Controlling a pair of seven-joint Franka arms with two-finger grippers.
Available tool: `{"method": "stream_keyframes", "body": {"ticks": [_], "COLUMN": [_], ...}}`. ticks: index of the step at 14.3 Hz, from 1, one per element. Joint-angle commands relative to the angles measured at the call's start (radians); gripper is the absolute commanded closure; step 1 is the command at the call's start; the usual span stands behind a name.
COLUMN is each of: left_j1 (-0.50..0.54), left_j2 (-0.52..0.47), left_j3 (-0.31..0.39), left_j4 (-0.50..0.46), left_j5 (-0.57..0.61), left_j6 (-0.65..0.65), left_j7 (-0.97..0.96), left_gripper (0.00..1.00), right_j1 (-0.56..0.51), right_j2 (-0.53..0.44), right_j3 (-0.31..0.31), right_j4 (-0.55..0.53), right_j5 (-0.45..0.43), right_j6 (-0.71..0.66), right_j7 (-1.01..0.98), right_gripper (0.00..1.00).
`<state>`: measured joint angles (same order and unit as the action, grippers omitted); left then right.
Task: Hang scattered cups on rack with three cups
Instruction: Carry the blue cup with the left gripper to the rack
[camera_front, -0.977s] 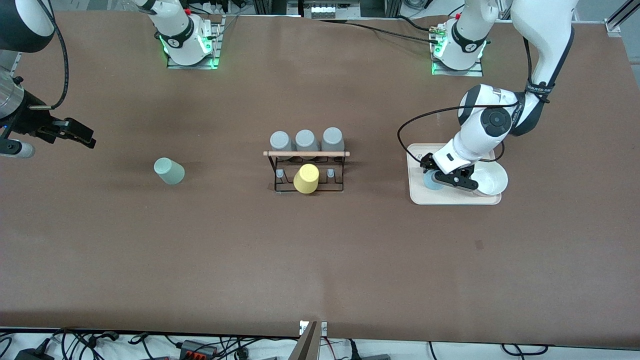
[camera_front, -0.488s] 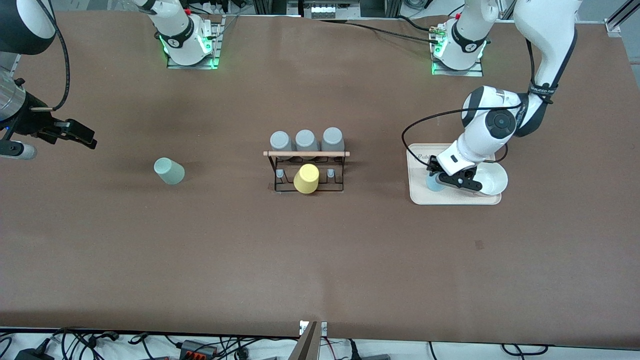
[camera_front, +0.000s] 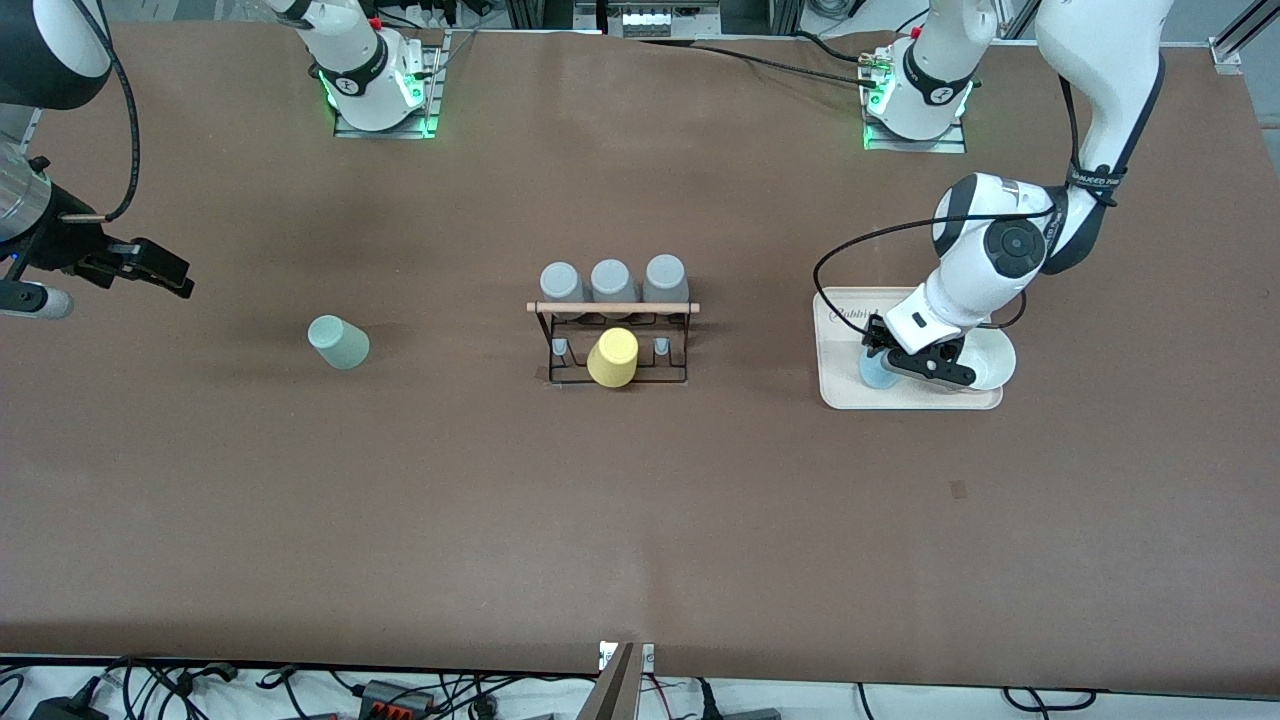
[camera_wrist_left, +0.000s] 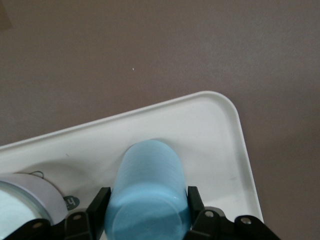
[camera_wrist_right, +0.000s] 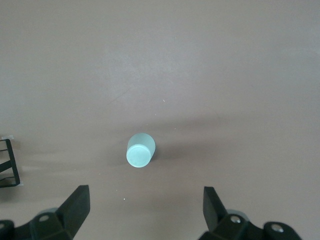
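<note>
light blue cup (camera_wrist_left: 147, 195) between left gripper (camera_wrist_left: 145, 220) fingers (on tray (camera_wrist_left: 220, 130)).

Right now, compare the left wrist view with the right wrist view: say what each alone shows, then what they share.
Left wrist only: the light blue cup between the left gripper's fingers, on the cream tray beside a white bowl.
Right wrist only: the sage green cup on the table below the open right gripper, plus a rack corner.
Both: brown tabletop.

The left gripper (camera_front: 897, 359) hides part of the light blue cup (camera_front: 874, 371). The white bowl (camera_wrist_left: 22, 200) is cut off at the left wrist view's edge.
</note>
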<state>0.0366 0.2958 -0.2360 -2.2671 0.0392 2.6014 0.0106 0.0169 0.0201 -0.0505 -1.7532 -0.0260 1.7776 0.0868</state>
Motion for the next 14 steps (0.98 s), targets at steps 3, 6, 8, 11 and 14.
{"method": "stream_keyframes", "body": {"ticks": [3, 6, 8, 11, 14], "left_j1": [-0.001, -0.023, -0.039, -0.159, -0.256], "left_j2": [-0.086, -0.069, -0.044, 0.026, 0.138], "left_j3": [-0.049, -0.149, -0.195, -0.204, -0.200], "left_j4": [0.215, 0.420, 0.509, 0.631, 0.760], "left_j5": [0.018, 0.016, 0.016, 0.016, 0.016], "left_j6": [-0.401, -0.634, -0.701, -0.702, -0.695], "left_j7": [0.005, -0.029, -0.197, -0.438, -0.619], "left_gripper": [0.67, 0.67, 0.67, 0.67, 0.67], "right_j1": [-0.008, -0.006, -0.006, -0.006, -0.008], "right_j2": [0.009, 0.011, 0.012, 0.012, 0.012], "right_j3": [0.003, 0.003, 0.003, 0.003, 0.001], "right_j4": [0.020, 0.021, 0.021, 0.021, 0.021], "right_j5": [0.017, 0.017, 0.017, 0.027, 0.043], "right_j6": [-0.017, -0.018, -0.017, -0.017, -0.017], "right_j7": [-0.009, -0.009, -0.009, -0.009, -0.009], "right_gripper": [0.00, 0.00, 0.00, 0.00, 0.00]}}
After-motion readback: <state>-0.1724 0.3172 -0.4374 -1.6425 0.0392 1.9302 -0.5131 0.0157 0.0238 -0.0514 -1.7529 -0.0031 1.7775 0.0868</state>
